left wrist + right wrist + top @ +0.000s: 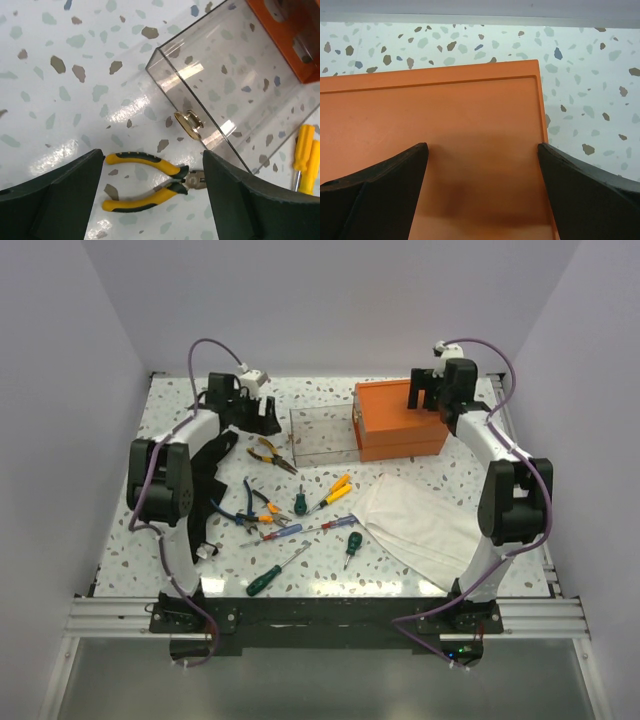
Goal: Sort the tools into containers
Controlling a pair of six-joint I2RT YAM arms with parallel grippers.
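Right claw above orange box edge

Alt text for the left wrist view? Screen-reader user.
Open left claw hovers over yellow-and-black pliers lying on the speckled table. Up right sits a clear drawer with a brass knob, then a corner of the orange box; yellow screwdriver handles at the right edge.

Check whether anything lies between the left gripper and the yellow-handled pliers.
Nothing visible does. The left gripper is open, the yellow-handled pliers framed between its fingers on bare table; the clear drawer sits aside.
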